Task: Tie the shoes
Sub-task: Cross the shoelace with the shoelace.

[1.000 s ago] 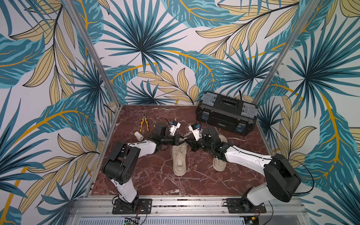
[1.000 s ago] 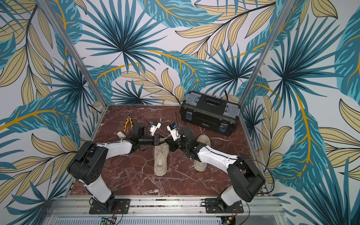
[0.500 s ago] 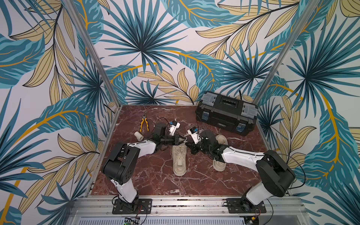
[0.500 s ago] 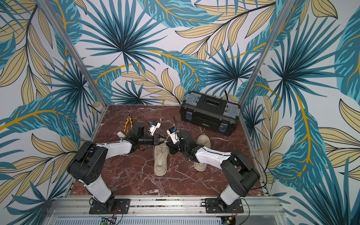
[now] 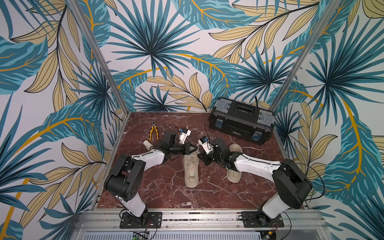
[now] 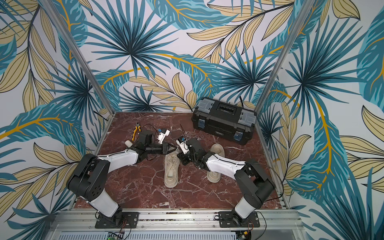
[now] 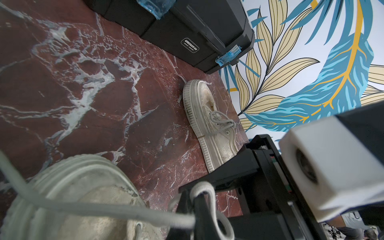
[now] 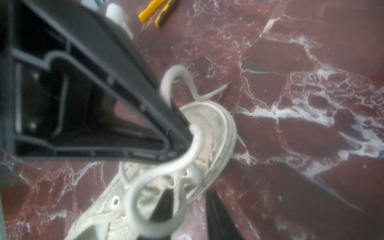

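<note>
Left jaws clamped on lace (image 7: 104,209); right jaws apart — second shoe (image 5: 233,176) under right arm (image 5: 253,166); toolbox (image 5: 241,122), pliers (image 5: 154,133) behind.

Both top views look down from high above the arm bases, sharing the whole table (image 5: 166,197). The left wrist view peers close past its jaws, over a shoe (image 7: 72,197) toward the toolbox (image 7: 187,25). The right wrist view, blurred, seemingly faces the left gripper (image 8: 180,133) from just beyond its jaws; both wrist views share shoe and lace (image 7: 104,209).
</note>
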`<state>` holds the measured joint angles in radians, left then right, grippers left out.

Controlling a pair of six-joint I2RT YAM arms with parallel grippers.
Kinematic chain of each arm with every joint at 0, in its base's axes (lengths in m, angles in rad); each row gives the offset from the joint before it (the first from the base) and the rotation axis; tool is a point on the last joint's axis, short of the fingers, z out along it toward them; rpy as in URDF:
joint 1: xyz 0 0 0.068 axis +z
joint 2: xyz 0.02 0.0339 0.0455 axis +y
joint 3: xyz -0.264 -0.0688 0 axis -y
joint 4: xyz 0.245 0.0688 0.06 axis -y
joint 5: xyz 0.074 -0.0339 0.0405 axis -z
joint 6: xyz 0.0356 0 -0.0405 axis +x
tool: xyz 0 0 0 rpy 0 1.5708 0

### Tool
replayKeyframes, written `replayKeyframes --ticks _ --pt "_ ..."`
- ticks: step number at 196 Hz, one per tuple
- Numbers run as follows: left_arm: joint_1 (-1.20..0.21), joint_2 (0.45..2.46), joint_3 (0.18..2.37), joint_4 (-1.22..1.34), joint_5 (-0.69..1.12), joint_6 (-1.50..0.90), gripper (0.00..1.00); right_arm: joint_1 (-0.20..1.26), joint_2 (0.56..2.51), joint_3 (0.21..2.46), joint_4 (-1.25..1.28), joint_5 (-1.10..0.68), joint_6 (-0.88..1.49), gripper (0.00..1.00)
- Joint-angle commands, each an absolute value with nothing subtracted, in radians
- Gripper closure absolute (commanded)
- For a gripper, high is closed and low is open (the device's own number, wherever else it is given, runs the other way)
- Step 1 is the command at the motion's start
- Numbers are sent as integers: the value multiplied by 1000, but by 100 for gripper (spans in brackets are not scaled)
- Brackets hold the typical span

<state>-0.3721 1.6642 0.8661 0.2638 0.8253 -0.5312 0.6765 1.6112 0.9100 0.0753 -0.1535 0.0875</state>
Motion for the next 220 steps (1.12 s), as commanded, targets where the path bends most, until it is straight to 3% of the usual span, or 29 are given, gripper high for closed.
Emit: replayKeyframes --ticks 1,30,48,90,141,188,220 --pt "-360 1619 845 254 806 -510 100 679 1561 934 -24 -160 51 59" --pt "-351 1609 826 241 790 -505 100 657 1511 917 -110 -171 11 46" --pt "-347 1601 814 235 779 -502 100 619 1468 869 -95 -210 17 43" --pt "-339 1597 790 237 755 -502 99 544 1534 817 19 -336 100 58" --pt "-340 1597 782 259 772 -510 100 538 1554 804 125 -386 135 54" --pt "-340 1594 790 252 773 -509 100 474 1641 804 360 -571 318 57" --pt "-341 1595 792 258 773 -515 100 473 1711 824 442 -579 400 56"
